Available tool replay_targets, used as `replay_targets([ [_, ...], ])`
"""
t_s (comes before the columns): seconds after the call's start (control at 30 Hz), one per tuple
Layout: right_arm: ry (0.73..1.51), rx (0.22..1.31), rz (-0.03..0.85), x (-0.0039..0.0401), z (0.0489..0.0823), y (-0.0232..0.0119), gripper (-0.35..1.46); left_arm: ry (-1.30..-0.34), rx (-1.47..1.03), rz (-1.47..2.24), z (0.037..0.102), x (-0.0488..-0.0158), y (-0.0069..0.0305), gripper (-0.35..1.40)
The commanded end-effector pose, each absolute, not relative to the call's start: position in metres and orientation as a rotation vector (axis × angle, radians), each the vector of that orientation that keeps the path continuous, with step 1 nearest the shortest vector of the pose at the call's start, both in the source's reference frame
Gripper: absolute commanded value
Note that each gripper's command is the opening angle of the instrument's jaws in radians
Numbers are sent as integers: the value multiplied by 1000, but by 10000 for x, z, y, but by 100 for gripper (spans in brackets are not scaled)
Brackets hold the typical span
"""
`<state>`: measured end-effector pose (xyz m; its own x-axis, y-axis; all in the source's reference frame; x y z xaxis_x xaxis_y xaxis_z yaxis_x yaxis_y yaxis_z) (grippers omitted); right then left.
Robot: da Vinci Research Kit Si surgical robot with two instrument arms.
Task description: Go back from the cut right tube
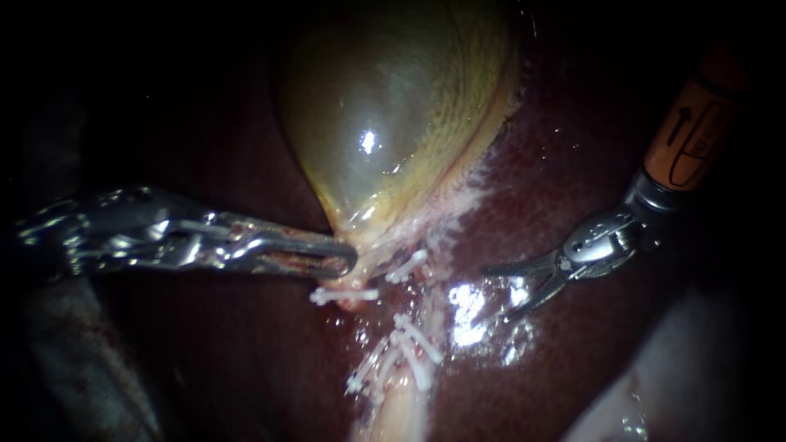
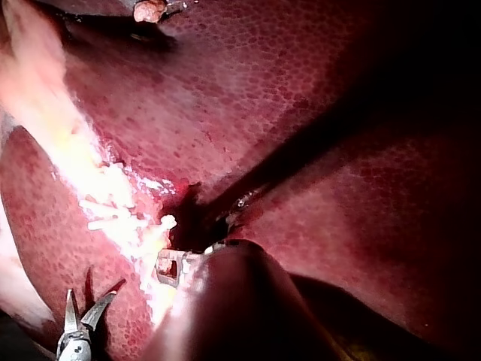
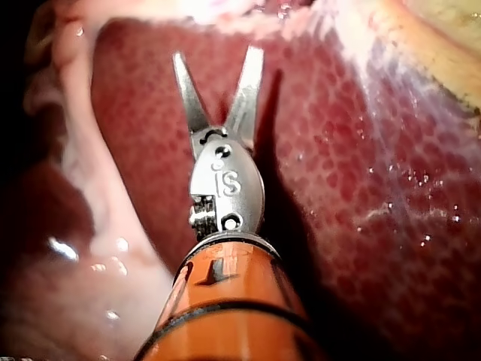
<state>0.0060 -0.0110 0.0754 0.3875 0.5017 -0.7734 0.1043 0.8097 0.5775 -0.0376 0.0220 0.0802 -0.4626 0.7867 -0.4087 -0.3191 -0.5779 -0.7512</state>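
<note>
Left instrument (image 1: 348, 263) clamps gallbladder (image 1: 393, 123) while right instrument (image 1: 498, 293) gapes apart.

Endoscope looks close onto gallbladder (image 1: 385, 123) and liver (image 1: 573, 188). Wrist cams sit nearer, low over liver. All three share liver.

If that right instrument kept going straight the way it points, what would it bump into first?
Most likely the glistening liver surface just ahead of the right instrument, with the white clips beyond it. Depth is unclear here.
</note>
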Motion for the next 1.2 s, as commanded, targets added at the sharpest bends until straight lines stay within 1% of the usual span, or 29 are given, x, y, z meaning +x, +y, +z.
replay_targets([
  [0.03, 1163, 605, 267, 60, 754, -110, 76, -781, -1002, 2073, 805, -378, 220, -35],
  [0.5, 1167, 598, 257, 60, 753, -111, 78, -741, -1030, 2054, 854, -413, 213, -35],
  [0.8, 1167, 598, 257, 60, 753, -111, 78, -727, -1049, 2045, 872, -422, 212, -35],
  [1.2, 1167, 598, 257, 60, 753, -111, 78, -728, -1049, 2046, 872, -421, 212, -35],
])
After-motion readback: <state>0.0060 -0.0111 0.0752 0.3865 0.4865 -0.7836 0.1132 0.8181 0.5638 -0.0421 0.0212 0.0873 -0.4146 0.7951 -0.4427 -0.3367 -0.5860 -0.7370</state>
